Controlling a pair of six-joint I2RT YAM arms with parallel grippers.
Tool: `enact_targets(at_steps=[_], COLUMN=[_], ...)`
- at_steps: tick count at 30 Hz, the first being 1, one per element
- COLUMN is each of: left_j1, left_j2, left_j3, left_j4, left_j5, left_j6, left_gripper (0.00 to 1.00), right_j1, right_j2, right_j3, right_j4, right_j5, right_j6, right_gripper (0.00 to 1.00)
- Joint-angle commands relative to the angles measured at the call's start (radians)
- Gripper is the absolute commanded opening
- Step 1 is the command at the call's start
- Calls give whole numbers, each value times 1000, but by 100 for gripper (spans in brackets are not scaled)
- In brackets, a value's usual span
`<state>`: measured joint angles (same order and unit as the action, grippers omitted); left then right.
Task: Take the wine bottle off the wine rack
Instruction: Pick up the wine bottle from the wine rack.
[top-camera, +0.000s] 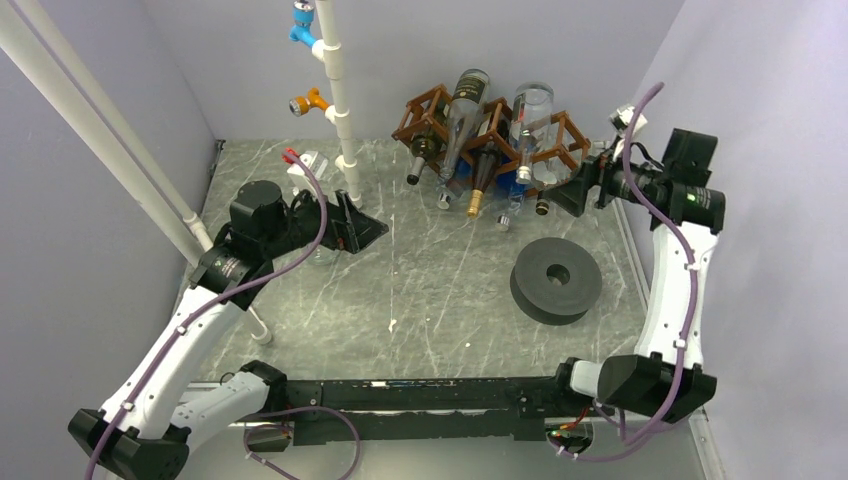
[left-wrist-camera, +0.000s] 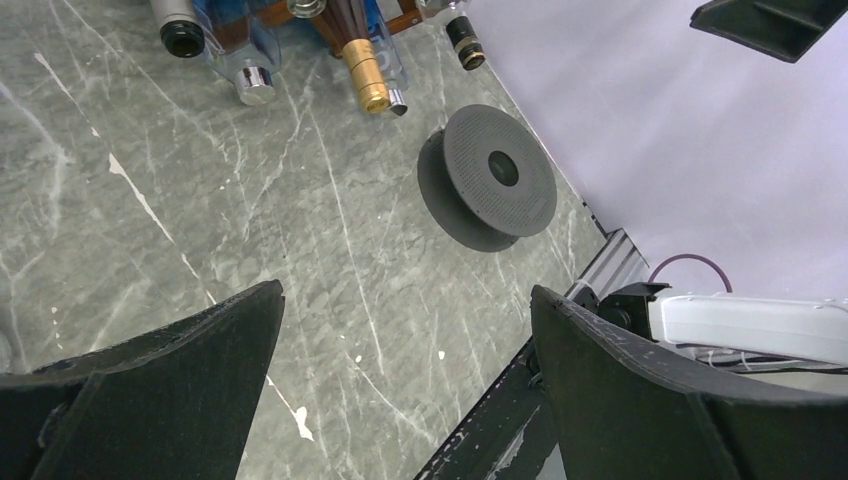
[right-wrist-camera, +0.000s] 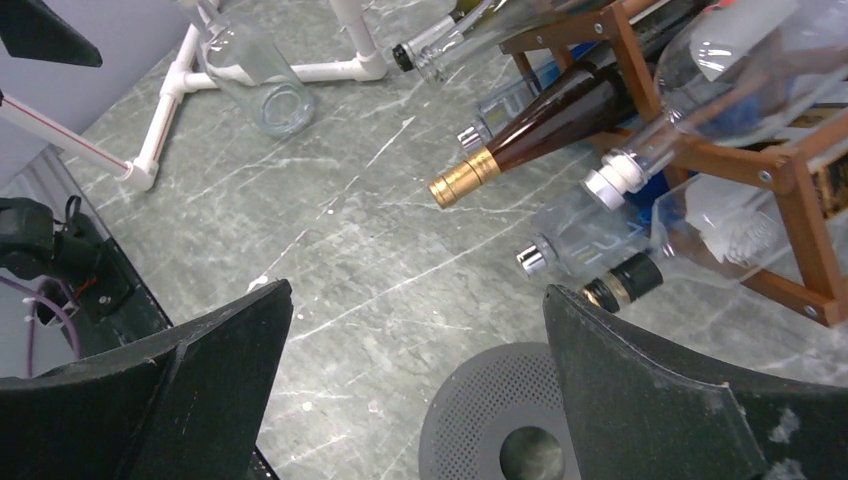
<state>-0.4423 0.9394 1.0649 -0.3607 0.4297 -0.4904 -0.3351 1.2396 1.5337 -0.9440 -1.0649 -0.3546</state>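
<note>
The brown wooden wine rack (top-camera: 432, 101) stands at the back of the table with several bottles lying in its cells, necks pointing toward me. A dark brown wine bottle (top-camera: 481, 185) with a gold foil cap slopes down out of a lower cell; it also shows in the right wrist view as the wine bottle (right-wrist-camera: 560, 115) and in the left wrist view as the wine bottle (left-wrist-camera: 362, 62). My right gripper (top-camera: 566, 190) hangs open just right of the rack, nothing between its fingers (right-wrist-camera: 416, 290). My left gripper (top-camera: 365, 228) is open well left of the rack (left-wrist-camera: 405, 290).
A grey perforated spool (top-camera: 556, 280) lies flat on the marble table in front of the rack. A white pipe stand (top-camera: 338, 100) rises at the back left, with a clear glass jar (right-wrist-camera: 262, 78) beside its foot. Purple walls close in on both sides.
</note>
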Motion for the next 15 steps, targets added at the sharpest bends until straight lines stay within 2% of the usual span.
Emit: enact_targets(at_steps=[1, 9, 15], left_j1=[-4, -21, -137], left_j2=[-19, 29, 147], left_j3=[-4, 12, 176], left_j4=[39, 84, -13], left_j5=[-25, -21, -206], left_j6=[4, -65, -3], left_gripper=[99, 99, 99], right_j1=[74, 163, 167], right_j2=[50, 69, 64], right_j3=[57, 17, -63], right_j4=[90, 152, 209], right_j5=[97, 145, 150], right_j6=[99, 153, 178], right_gripper=[100, 100, 100])
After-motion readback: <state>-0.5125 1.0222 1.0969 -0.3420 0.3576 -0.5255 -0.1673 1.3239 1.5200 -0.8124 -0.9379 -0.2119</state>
